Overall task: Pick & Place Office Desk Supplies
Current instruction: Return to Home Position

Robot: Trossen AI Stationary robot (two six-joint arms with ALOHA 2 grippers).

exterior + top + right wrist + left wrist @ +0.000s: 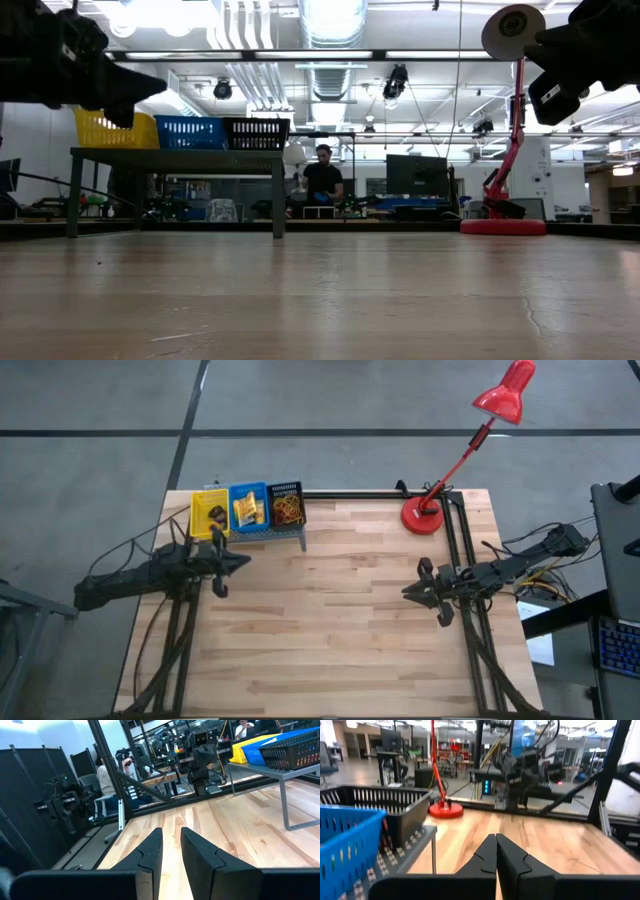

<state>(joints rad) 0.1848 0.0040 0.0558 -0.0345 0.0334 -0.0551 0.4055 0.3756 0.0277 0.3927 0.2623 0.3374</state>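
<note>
The office desk supplies lie in three small bins on a grey stand (262, 534) at the table's far left. Dark pieces are in the yellow bin (210, 516), yellow tubes in the blue bin (249, 509), and orange and red rubber bands in the black bin (288, 508). My left gripper (243, 561) hovers level just in front of the stand, shut and empty; the left wrist view shows its fingers (496, 842) pressed together. My right gripper (408, 591) hovers level at the table's right side. It points toward the table's left edge, its fingers (171, 840) a narrow gap apart with nothing between them.
A red desk lamp stands with its base (424, 516) at the far right corner, its head (507, 390) leaning out beyond the table. Bare wood (330, 620) lies between the two arms. A person (323, 178) sits in the room beyond the far edge.
</note>
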